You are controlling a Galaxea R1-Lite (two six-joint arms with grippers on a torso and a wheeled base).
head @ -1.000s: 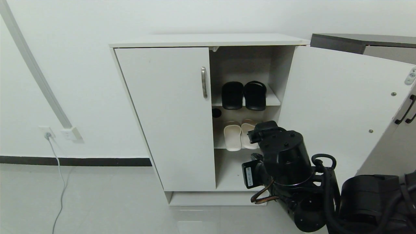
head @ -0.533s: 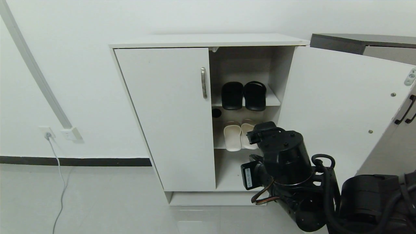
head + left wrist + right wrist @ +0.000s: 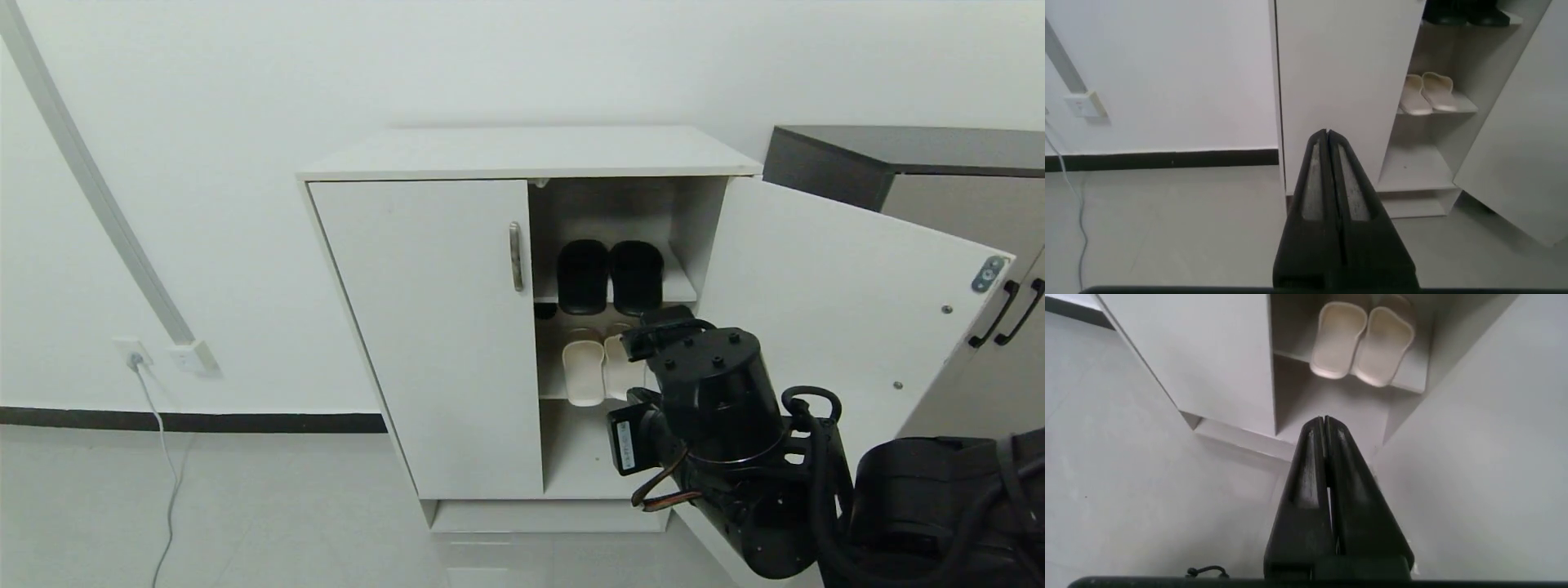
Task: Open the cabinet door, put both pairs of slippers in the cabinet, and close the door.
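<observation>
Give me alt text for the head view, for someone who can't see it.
A white two-door cabinet stands with its right door swung open and its left door shut. Inside, a pair of black slippers sits on the upper shelf, a pair of cream slippers on the shelf below.

- White slippers (image 3: 584, 371): one slipper partly hidden behind the right arm (image 3: 714, 392).
- Black slippers (image 3: 1462, 11): beyond the left gripper (image 3: 1327, 135), cut off by the frame edge.
- Open door (image 3: 1490, 457): beside the right gripper (image 3: 1324, 423), far edge cut off.
</observation>
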